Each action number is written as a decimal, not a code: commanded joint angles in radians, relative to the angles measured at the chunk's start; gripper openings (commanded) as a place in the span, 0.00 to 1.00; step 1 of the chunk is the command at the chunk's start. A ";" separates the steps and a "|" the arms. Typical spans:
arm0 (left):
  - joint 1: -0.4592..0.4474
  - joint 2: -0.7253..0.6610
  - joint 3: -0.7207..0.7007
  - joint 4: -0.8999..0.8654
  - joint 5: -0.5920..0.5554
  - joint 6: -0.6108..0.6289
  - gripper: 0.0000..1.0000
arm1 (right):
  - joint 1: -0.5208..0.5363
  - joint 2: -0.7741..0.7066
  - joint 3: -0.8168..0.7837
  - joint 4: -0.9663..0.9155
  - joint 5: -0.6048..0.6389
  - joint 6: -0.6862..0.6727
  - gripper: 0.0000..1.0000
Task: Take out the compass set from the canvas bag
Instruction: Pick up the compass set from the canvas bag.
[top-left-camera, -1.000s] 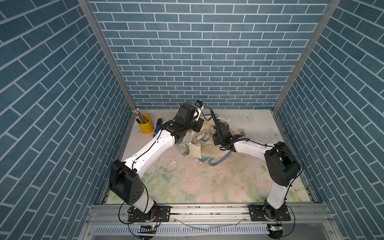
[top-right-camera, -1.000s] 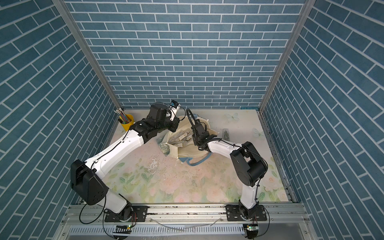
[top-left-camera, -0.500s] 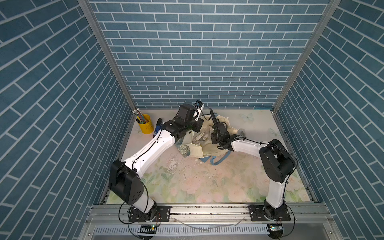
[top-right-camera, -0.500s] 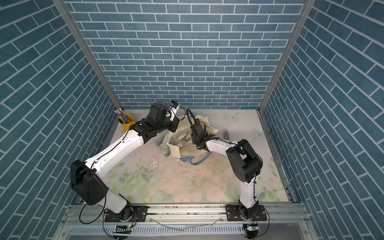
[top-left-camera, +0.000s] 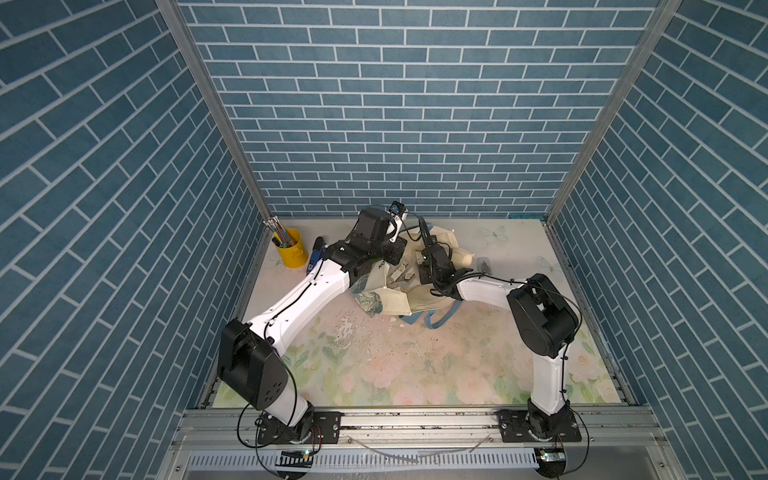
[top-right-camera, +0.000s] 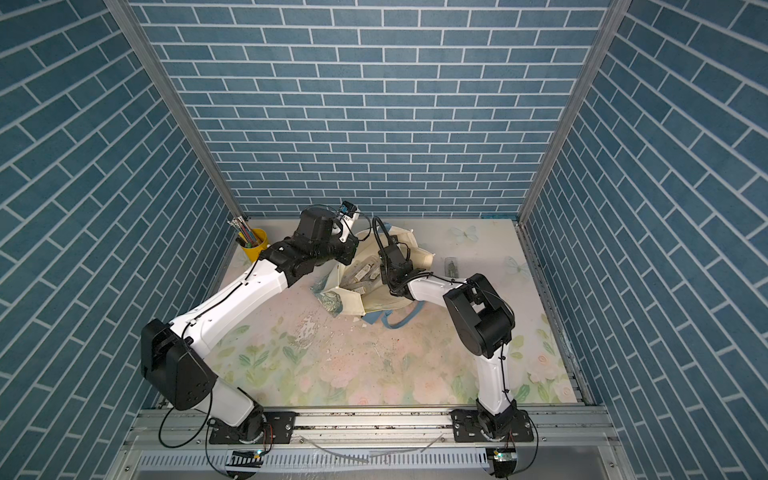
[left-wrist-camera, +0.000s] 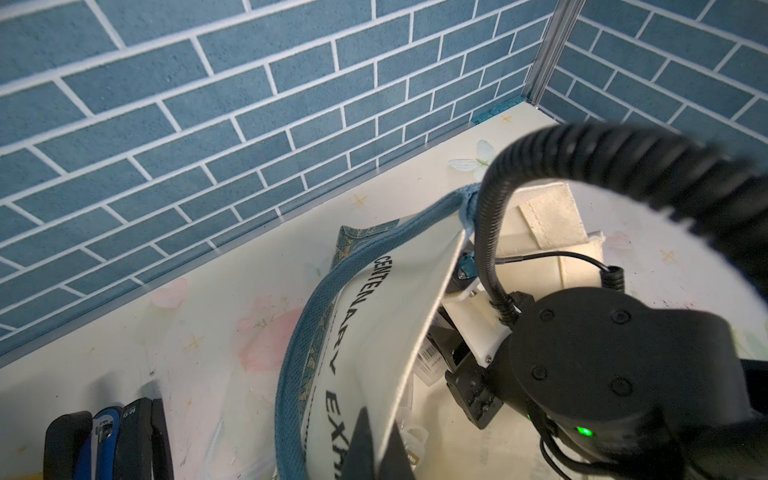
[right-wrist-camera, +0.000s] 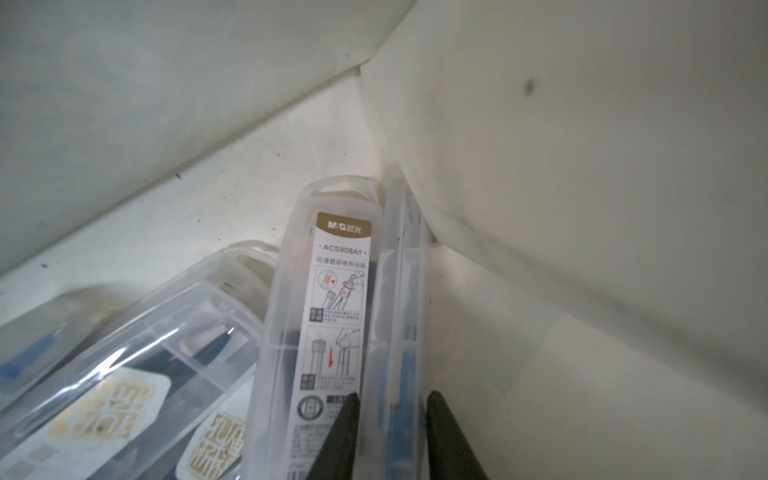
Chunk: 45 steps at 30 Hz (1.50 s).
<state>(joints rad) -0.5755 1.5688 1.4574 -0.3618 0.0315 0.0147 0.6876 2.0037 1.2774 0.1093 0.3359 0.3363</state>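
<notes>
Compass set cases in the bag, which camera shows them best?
Right wrist view: the compass set cases fill the frame, label readable. Both top views show them small inside the canvas bag; left wrist glimpses only bits of them.

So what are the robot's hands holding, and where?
The left gripper pinches the canvas bag by its rim. The right gripper straddles a compass case; grip unclear.

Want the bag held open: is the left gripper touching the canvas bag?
Touching. The left wrist view shows the left gripper shut on the canvas bag, its rim pinched between the two dark fingers.
</notes>
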 joint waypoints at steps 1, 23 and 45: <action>-0.003 -0.032 0.006 0.063 0.029 0.004 0.00 | -0.013 0.042 0.058 0.015 -0.001 0.017 0.26; -0.002 -0.026 0.004 0.067 0.006 0.012 0.00 | -0.003 -0.148 -0.005 -0.096 -0.039 0.020 0.11; -0.002 -0.028 -0.003 0.076 -0.011 0.005 0.00 | 0.047 -0.521 -0.246 -0.246 -0.238 0.113 0.08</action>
<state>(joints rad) -0.5755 1.5688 1.4570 -0.3538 0.0223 0.0177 0.7303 1.5620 1.0786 -0.0998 0.1467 0.4152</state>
